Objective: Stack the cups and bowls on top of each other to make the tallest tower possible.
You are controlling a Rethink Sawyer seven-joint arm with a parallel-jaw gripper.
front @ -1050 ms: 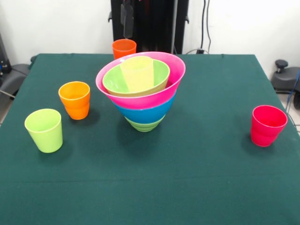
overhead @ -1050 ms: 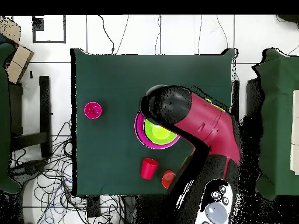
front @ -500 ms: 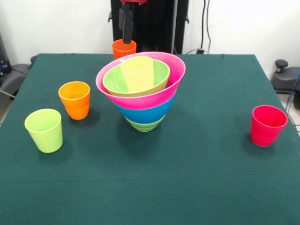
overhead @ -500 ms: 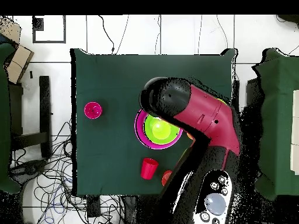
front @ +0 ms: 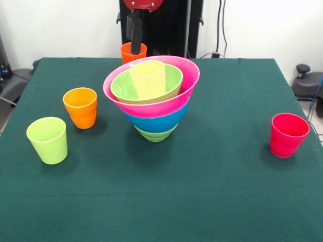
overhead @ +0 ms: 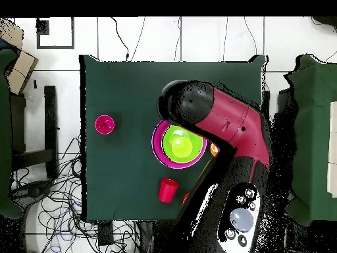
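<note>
The gripper is hanging high over the front edge of the bowl tower, finger spacing indiscernible; next move requires descent and grasp of a cup, then transfer to the tower.

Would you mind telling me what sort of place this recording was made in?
Probably a robotics lab or test room: a table draped in green cloth, a red and black robot arm over it, and loose cables tangled across a pale tiled floor.
</note>
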